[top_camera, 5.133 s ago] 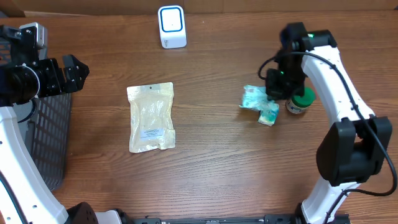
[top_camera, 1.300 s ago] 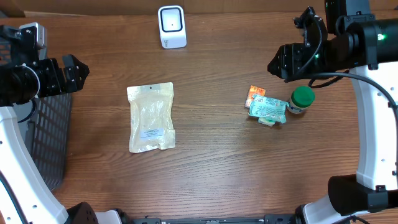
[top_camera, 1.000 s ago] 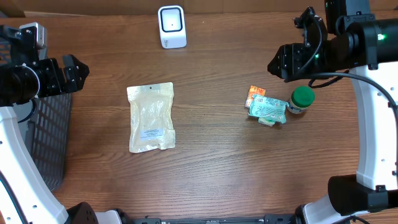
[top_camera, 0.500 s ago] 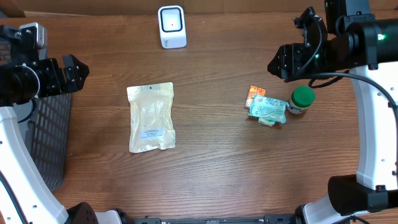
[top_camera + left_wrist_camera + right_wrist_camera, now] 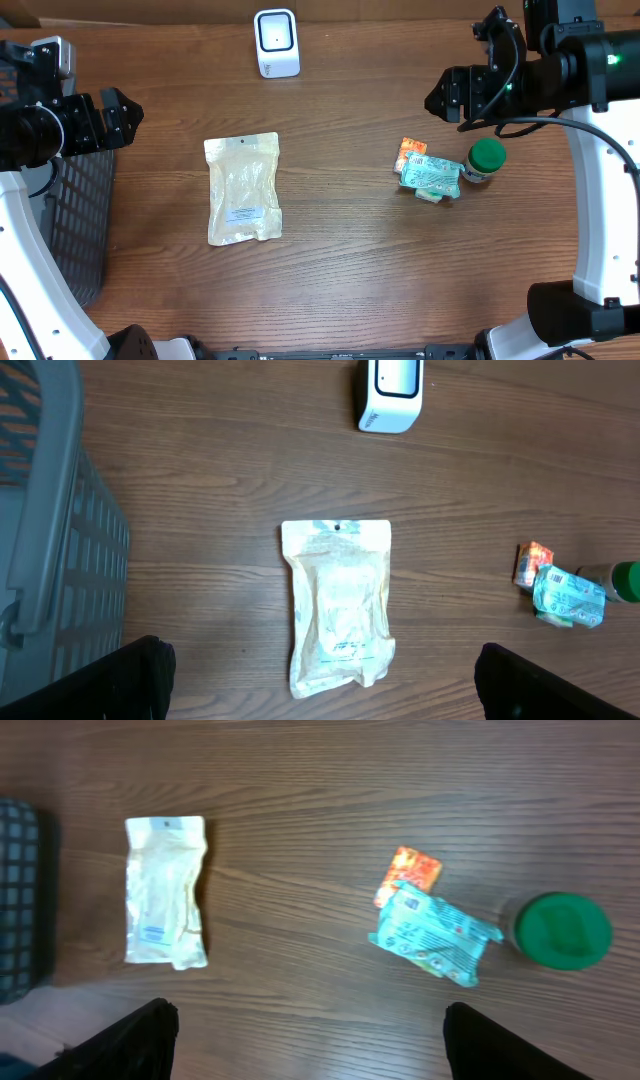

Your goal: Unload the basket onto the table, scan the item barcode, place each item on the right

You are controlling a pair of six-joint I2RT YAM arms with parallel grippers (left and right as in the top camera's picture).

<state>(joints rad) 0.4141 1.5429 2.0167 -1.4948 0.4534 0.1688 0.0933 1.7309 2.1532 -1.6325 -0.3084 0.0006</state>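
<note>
Jaws on my left gripper (image 5: 118, 117) and right gripper (image 5: 448, 95) are spread wide, holding nothing. The pouch (image 5: 242, 189) lies flat on the table (image 5: 340, 280), well apart from the scanner (image 5: 276, 42). Nothing is being grabbed or scanned now.

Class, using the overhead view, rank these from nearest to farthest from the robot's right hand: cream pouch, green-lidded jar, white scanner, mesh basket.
Measured from the right hand:
1. green-lidded jar, just below it on the right side.
2. white scanner, top centre.
3. cream pouch, left of centre.
4. mesh basket, far left edge.
</note>
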